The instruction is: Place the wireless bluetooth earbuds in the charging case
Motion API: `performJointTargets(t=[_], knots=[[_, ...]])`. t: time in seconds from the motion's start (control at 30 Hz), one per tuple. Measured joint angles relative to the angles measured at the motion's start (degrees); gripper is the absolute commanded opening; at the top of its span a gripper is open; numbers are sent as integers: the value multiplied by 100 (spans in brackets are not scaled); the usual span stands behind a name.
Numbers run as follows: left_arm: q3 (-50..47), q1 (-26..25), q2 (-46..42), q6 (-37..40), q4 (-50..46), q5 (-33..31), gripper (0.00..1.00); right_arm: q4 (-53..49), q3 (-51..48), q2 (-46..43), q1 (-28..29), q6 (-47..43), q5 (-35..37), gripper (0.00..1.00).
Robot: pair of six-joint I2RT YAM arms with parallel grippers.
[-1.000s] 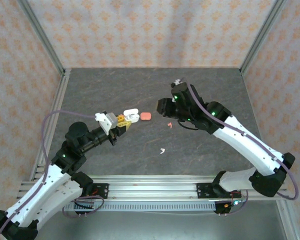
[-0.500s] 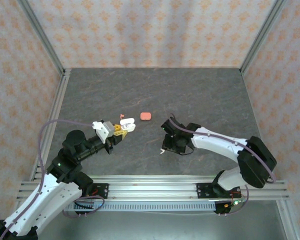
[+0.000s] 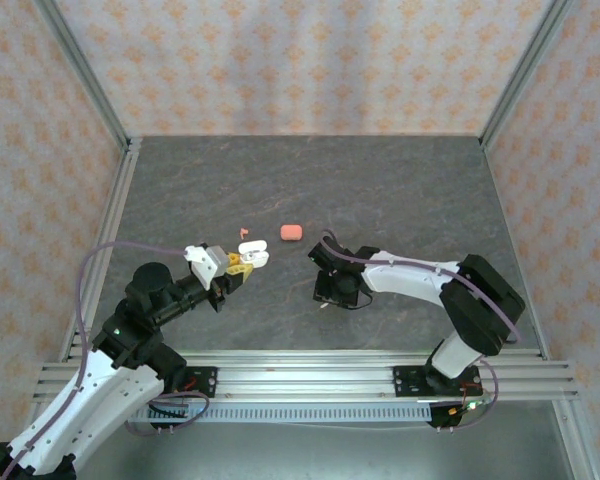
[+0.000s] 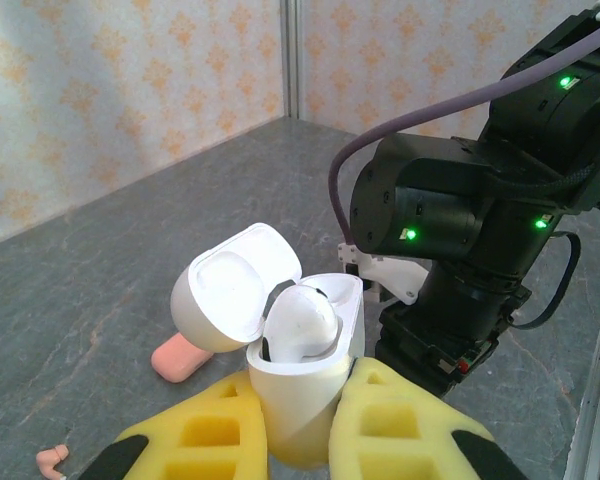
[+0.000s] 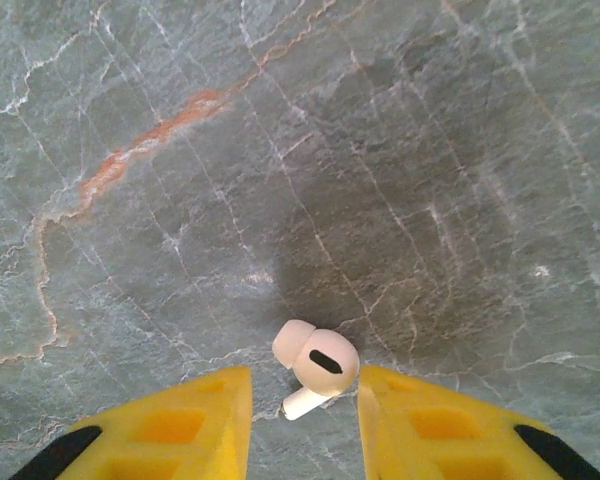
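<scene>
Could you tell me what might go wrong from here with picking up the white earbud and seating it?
1. The white earbud lies between the open right gripper's fingers; closing may flick it away instead of gripping it.
2. The left gripper pinches only the lower body of the open white charging case, so pressing a bud in could tilt it.
3. The right arm sits close beside that case; lifting could knock it.
</scene>
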Motion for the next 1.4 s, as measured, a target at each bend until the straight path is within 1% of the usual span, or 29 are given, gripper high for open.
performJointTargets(t=[0.43, 0.63, 0.83, 1.13, 1.3, 1.4], knots=[[-39, 0, 186, 0, -2, 2, 0, 2, 0, 129, 0, -221, 129, 32], [-42, 0, 120, -2, -20, 2, 0, 50, 0, 155, 0, -282, 127, 28], [-42, 0, 50, -24, -68, -2, 0, 184, 0, 264, 2, -361, 98, 27], [-42, 0, 46, -85, -90, -33, 0, 258, 2, 289, 2, -485, 83, 19], [-42, 0, 46, -90, -90, -42, 0, 57, 155, 249, 0, -629, 195, 16], [-42, 0, 44, -90, -87, -42, 0, -177, 284, 26, 2, -802, 372, 16]])
